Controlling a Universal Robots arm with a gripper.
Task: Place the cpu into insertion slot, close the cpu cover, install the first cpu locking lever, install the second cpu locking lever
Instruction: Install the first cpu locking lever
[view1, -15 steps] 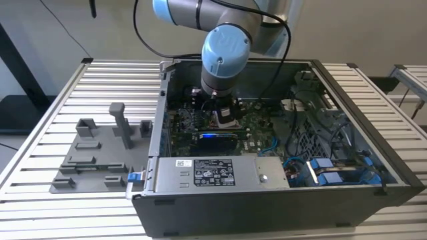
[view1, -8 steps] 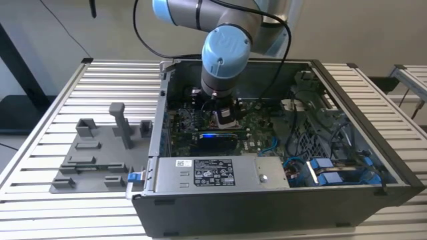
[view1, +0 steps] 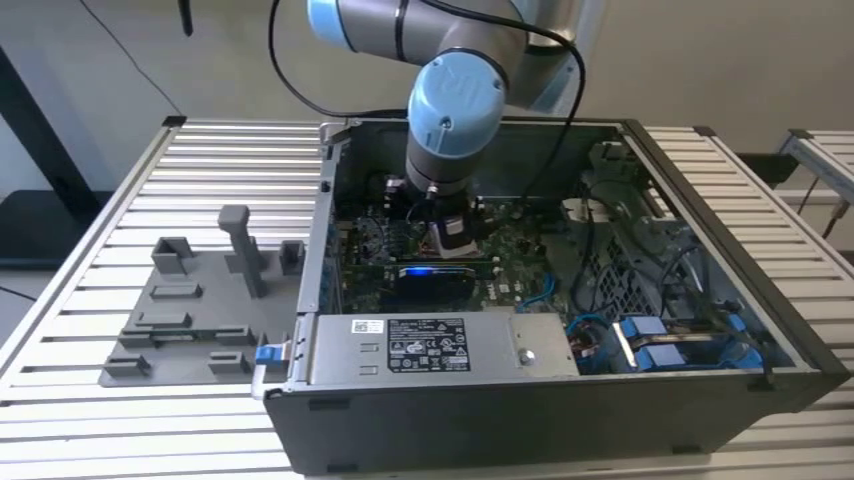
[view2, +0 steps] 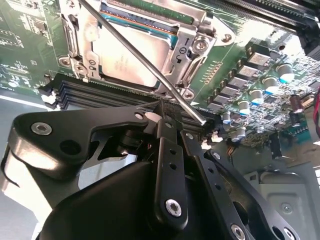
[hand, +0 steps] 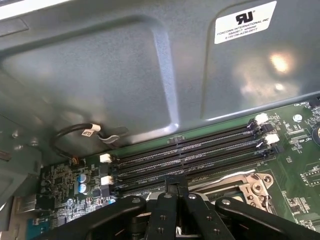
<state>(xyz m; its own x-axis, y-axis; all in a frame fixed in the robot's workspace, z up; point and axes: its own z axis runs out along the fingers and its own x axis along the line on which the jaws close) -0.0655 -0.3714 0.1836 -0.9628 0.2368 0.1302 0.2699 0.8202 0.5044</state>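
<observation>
Nearest, in the second wrist view, black gripper (view2: 162, 106) clenched, fingers together, nothing seen between them. Just beyond the tip, thin locking lever (view2: 145, 65) crossing slantwise over the metal cover (view2: 200, 42), lying over the cpu (view2: 127, 57) seated in the insertion slot (view2: 72, 37). Farther, green circuit board (view2: 30, 30), inside the open computer case (view1: 534, 420) on the slatted counter (view1: 120, 190).

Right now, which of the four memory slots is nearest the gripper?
The memory slot bordering the insertion slot, farthest from the case wall; the gripper hides part of it.

Insertion slot (view2: 87, 35) — cropped by the frame edge.
</observation>
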